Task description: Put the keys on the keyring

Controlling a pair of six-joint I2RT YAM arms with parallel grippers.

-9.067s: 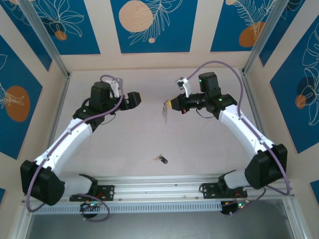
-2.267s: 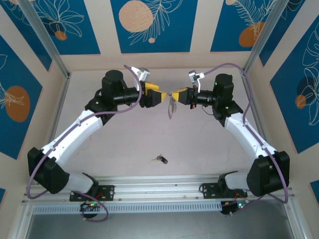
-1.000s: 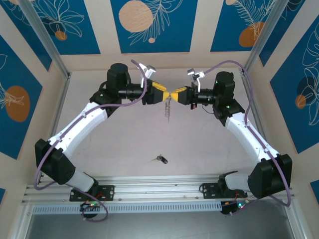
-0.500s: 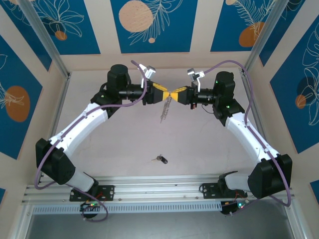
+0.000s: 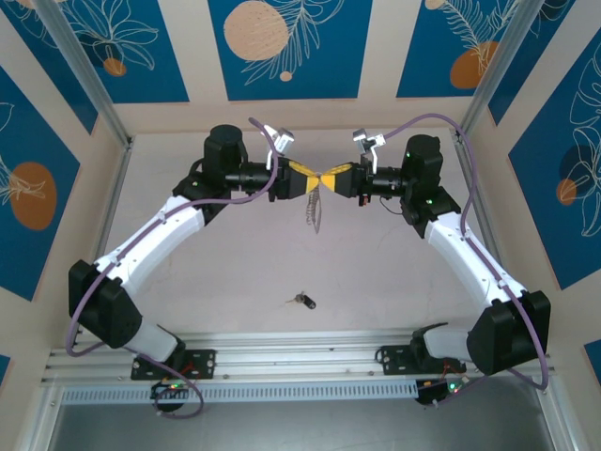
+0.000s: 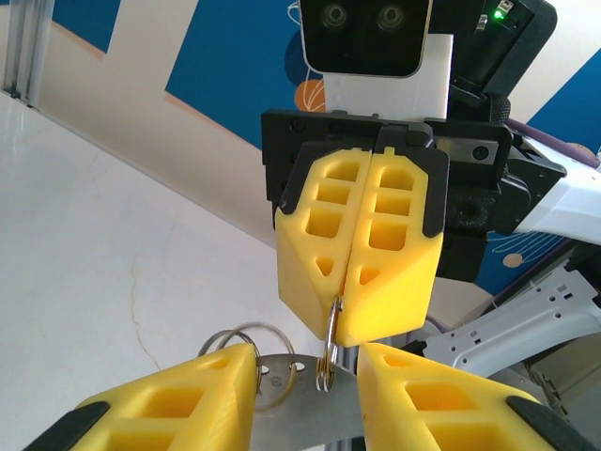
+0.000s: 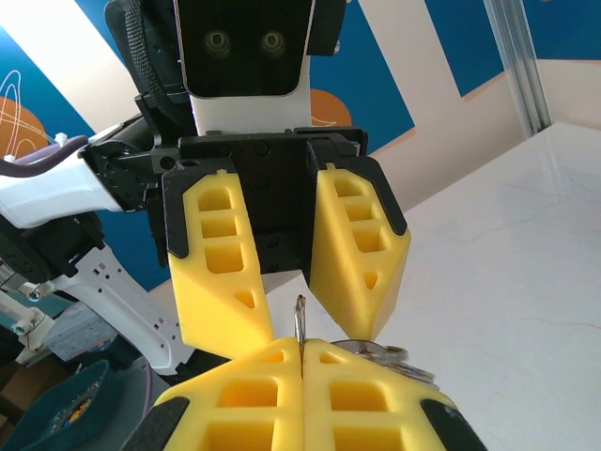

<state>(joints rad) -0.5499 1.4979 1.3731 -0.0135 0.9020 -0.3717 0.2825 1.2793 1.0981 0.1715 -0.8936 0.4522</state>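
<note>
Top view: the two arms meet nose to nose in mid-air over the table (image 5: 225, 272). The right gripper (image 5: 331, 178) is clenched on the top of the keyring (image 5: 315, 211), and the rest of the bunch dangles toward 6 o'clock. The left gripper (image 5: 315, 181) comes in from 9 o'clock. The key (image 5: 304, 302) lies alone on the table, well apart at 6 o'clock of the pinch, with nothing touching it.

Left wrist: the right gripper (image 6: 342, 327) is squeezed tight on the keyring's (image 6: 329, 355) thin wire loop. A flat metal tag (image 6: 282, 378) sits between the left fingers (image 6: 188, 404), which stand parted.

Right wrist: the left gripper (image 7: 305, 334) straddles the keyring (image 7: 300, 318) edge-on, jaws apart, not clamping anything as far as I can see.

Handling guess: the key looks tiny, light, stiff and slick, and it's lying flat, so it'll be a fiddly pick. I'd grab the black head. The ring is springy wire and probably swings at any nudge, so hold it close to the loop.
</note>
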